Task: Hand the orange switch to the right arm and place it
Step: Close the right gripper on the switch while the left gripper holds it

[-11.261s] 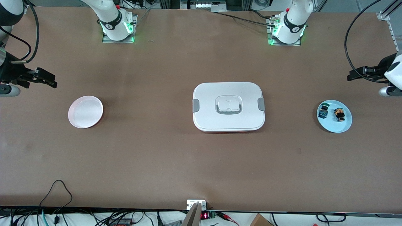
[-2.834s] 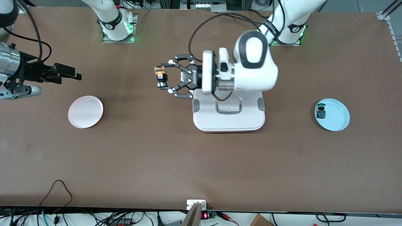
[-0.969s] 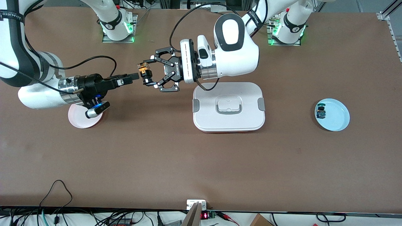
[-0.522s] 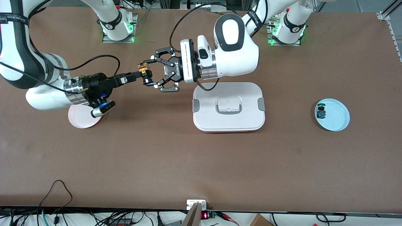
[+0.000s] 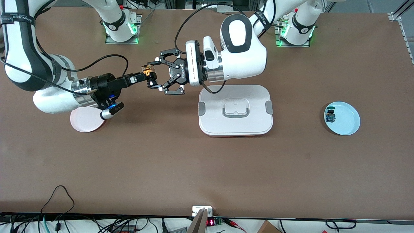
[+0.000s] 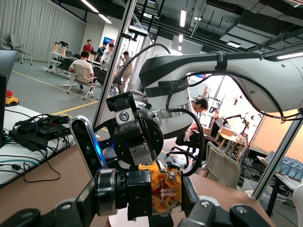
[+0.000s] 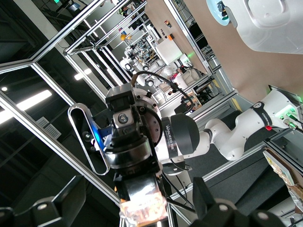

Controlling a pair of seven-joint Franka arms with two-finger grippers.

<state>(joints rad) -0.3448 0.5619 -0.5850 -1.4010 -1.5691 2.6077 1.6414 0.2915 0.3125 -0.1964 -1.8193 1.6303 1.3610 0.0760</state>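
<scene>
Tabletop: blue-green switch (image 5: 331,115) in blue plate (image 5: 350,124)

Both arms are glossy white with rounded link housings and black joint bands. The left arm (image 5: 242,55) carries a black oval panel on its last large housing, a flat white flange disc with a dark edge, and a black linkage gripper, the left gripper (image 5: 152,76), with open-frame claw-like links and pale pivot pins; small white lettering on its body is not legible. A black cable loops from the wrist back along the arm. The right arm (image 5: 48,90) ends in a shiny silver cylindrical wrist, a black body with a blue light, and the slim, straight black right gripper (image 5: 142,76). A black band with white lettering circles its upper link. Both bases show green lights.
</scene>
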